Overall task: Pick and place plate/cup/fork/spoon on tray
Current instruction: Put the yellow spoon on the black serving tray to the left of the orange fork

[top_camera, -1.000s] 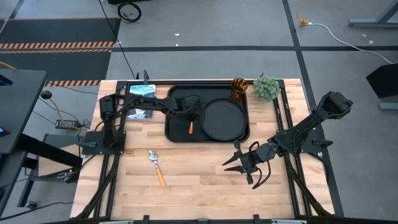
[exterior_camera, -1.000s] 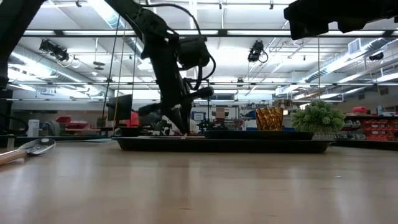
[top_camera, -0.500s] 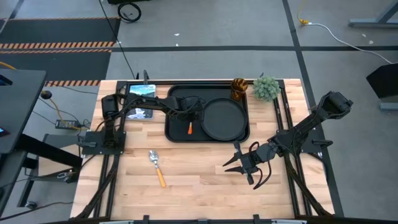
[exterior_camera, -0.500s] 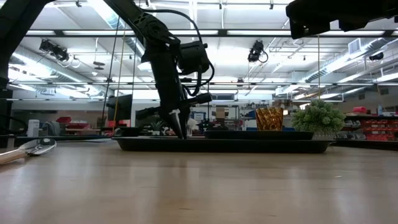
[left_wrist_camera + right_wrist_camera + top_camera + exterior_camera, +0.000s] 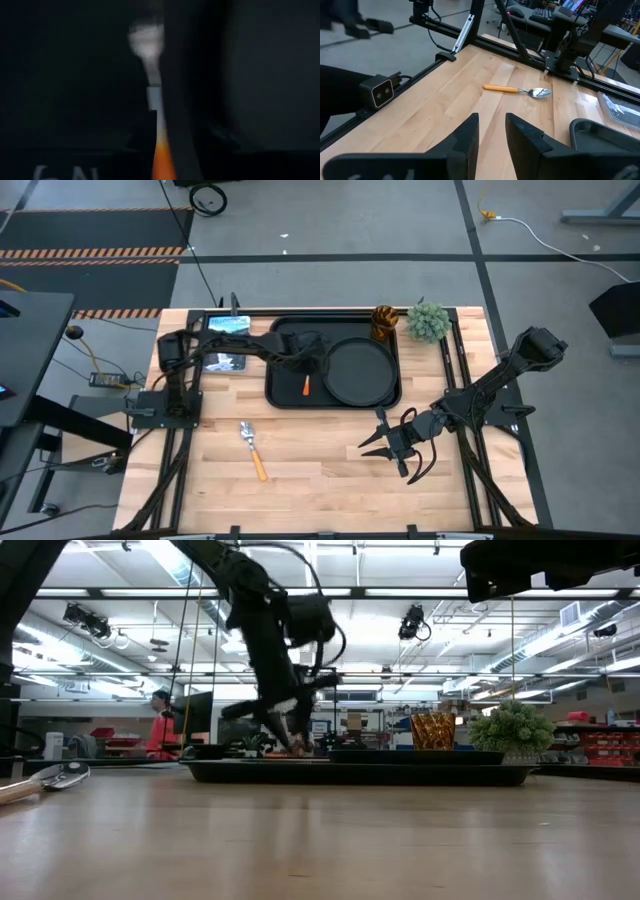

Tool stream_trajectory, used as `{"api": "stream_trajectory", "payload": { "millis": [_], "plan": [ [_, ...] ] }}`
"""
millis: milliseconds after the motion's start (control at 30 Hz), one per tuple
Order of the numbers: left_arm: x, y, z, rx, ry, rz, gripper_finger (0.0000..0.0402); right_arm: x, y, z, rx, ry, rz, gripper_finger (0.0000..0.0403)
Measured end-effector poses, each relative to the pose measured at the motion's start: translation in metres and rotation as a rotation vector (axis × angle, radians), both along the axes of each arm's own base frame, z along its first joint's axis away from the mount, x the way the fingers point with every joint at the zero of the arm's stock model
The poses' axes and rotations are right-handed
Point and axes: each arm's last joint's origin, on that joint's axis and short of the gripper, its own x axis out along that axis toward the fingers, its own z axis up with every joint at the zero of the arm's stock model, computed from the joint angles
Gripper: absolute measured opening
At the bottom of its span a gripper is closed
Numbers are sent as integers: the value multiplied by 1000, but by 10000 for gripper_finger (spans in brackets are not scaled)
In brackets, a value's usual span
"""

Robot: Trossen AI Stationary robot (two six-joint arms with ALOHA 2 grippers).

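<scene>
1. Five task items are in play, and the largest piece, the tray [image 5: 283, 395], is sitting at the far middle of the table, rigid with a raised rim.
2. You are seeing the plate [image 5: 361, 372] lying flat in the tray's right half; it looks stiff and matte, best taken by its rim.
3. You are looking at the cup [image 5: 385, 321] standing at the tray's far right corner, beside a small green plant [image 5: 428, 321]; whether it sits inside the rim is unclear. Probably light and slippery, so grip across its sides.
4. Your left gripper [image 5: 308, 364] is hovering over the tray's left half, above the fork [image 5: 306, 386], which is lying on the tray floor. Those fingers are partly parted.
5. You are left with the spoon [image 5: 251, 448], lying on bare wood nearer than the tray, toward the left. Thin, light and low; pinch its yellow-orange handle.
6. Your right gripper [image 5: 397, 442] is waiting near right, fingers spread, holding nothing.
</scene>
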Motion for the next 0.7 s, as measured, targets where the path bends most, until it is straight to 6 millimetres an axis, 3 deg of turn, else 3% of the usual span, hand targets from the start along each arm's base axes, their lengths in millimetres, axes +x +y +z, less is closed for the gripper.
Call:
{"api": "stream_trajectory", "payload": {
  "millis": [133,233,400,567,700],
  "plan": [
    [3,-26,26,-47,-32,-166,129,-1,0,-1,-7,12,2,103],
    [3,-63,36,-112,-30,-308,125,-2,2,-2,-11,16,10,103],
    [1,-133,37,-229,-3,-453,122,-4,5,-2,-15,18,26,103],
    [-12,-205,34,-221,25,-445,121,-5,7,-2,-16,18,34,103],
    [-31,-250,33,-194,41,-362,121,-5,7,-2,-15,18,29,103]
  ]
}}
